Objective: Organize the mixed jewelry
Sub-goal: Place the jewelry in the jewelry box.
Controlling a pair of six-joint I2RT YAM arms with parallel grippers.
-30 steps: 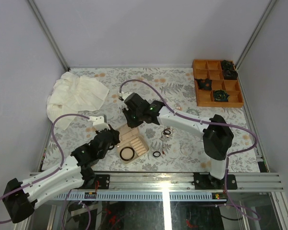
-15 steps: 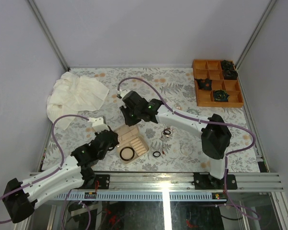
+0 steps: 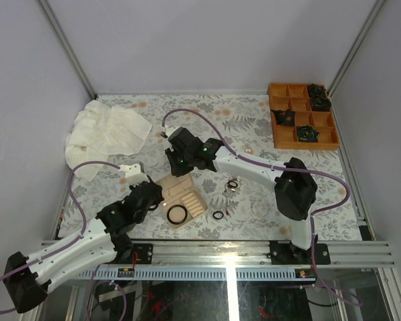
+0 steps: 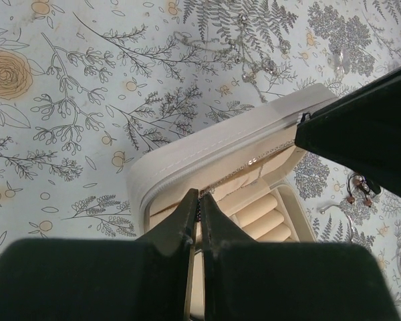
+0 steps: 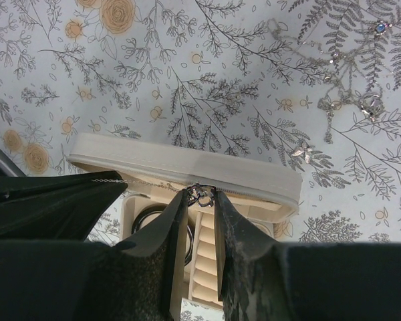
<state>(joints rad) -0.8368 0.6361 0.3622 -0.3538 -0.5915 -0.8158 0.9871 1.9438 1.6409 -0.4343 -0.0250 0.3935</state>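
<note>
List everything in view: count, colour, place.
table: 1, floral cover, under everything
cloth: 1, white, far left corner
tray: 1, orange, far right corner
rosettes: about 4, dark, in tray
box: 1, beige, open, centre
black rings: 3, one in box, two on table to its right
small pieces: a few, dark and reddish, right of box
necklace: 1, silvery, on table beyond box
thin chain: 1, silvery, across box opening
left gripper: black, shut, at box's left edge; chain reaches its tips
right gripper: black, shut on thin chain, over box
</note>
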